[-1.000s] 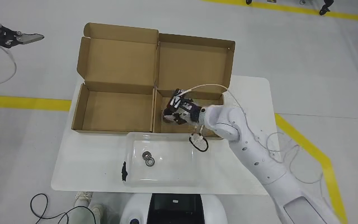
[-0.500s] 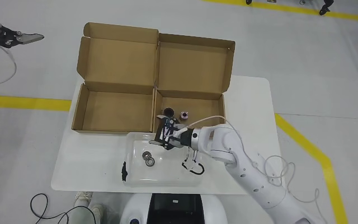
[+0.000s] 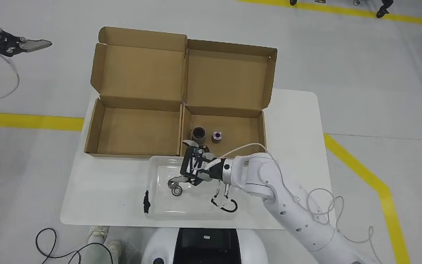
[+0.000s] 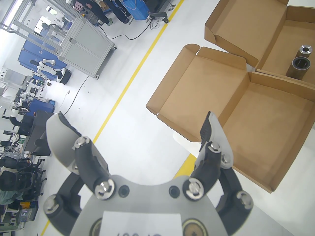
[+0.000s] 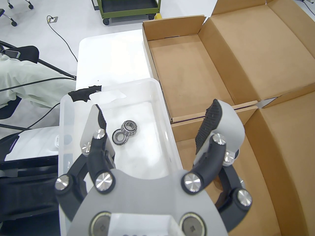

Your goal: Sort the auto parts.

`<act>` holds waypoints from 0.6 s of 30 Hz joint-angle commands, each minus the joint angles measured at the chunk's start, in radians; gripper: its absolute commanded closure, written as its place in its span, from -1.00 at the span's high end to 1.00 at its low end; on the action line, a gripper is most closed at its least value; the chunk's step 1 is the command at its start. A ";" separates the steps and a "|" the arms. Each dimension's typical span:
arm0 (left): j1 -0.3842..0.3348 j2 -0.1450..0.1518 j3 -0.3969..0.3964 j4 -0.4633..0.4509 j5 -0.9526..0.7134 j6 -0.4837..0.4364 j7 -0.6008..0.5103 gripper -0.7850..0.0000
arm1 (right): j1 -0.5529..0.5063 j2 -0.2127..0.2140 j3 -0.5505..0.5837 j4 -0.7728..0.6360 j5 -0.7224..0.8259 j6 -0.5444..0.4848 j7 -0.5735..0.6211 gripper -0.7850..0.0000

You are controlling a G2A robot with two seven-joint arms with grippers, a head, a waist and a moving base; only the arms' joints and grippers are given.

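The right hand [image 5: 156, 108] hung released, fingers wide apart, over the clear bin [image 3: 158, 198] at the desk's [image 3: 297, 132] near edge. In the bin two bearings [image 5: 128, 126] lay touching. Two metal sleeves [image 3: 198, 134] stood in the right cardboard box [image 3: 244, 132] toward the far edge. The left hand [image 4: 134, 119], likewise released, hung beyond the desk's left edge, above the floor.

Brown corrugated cardboard boxes [image 3: 138, 132]: plain, uniform tan. 
Clear plastic bin [image 5: 167, 128]: colourless. 
Torn tape scrap [image 5: 82, 94]: black. 
Two steel bearing rings [image 5: 124, 132]: silvery. 
Rectangular table [image 5: 108, 50]: white. 
Metal sleeve [image 4: 299, 68]: dark grey. 
Small metal cylinder [image 4: 305, 50]: bright silver.
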 commanded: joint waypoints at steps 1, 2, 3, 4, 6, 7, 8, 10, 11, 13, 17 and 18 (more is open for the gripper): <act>0.000 0.000 0.000 0.000 0.000 0.000 0.000 1.00 | 0.000 0.000 0.000 0.000 0.000 0.000 0.000 0.84; 0.000 0.000 0.000 0.000 0.000 0.000 0.000 1.00 | 0.000 0.000 0.000 0.000 0.000 0.000 0.000 0.84; 0.000 0.000 0.000 0.000 0.000 0.000 0.000 1.00 | 0.000 0.000 0.000 0.000 0.000 0.000 0.000 0.84; 0.000 0.000 0.000 0.000 0.000 0.000 0.000 1.00 | 0.000 0.000 0.000 0.000 0.000 0.000 0.000 0.84; 0.000 0.000 0.000 0.000 0.000 0.000 0.000 1.00 | 0.000 0.000 0.000 0.000 0.000 0.000 0.000 0.84; 0.000 0.000 0.000 0.000 0.000 0.000 0.000 1.00 | 0.000 0.000 0.000 0.000 0.000 0.000 0.000 0.84; 0.000 0.000 0.000 0.000 0.000 0.000 0.000 1.00 | 0.000 0.000 0.000 0.000 0.000 0.000 0.000 0.84; 0.000 0.000 0.000 0.000 0.000 0.000 0.000 1.00 | 0.000 0.000 0.000 0.000 0.000 0.000 0.000 0.84; 0.000 0.000 0.000 0.000 0.000 0.000 0.000 1.00 | 0.000 0.000 0.000 0.000 0.000 0.000 0.000 0.84; 0.000 0.000 0.000 0.000 0.000 0.000 0.000 1.00 | -0.012 0.001 -0.001 -0.001 -0.008 0.011 -0.008 0.46; 0.000 0.000 0.000 0.000 0.000 0.000 0.000 1.00 | -0.026 0.001 -0.040 -0.008 -0.045 -0.020 0.001 0.55; 0.000 0.000 0.000 0.000 0.000 0.000 0.000 1.00 | -0.027 0.000 -0.051 -0.007 -0.051 -0.024 0.004 0.55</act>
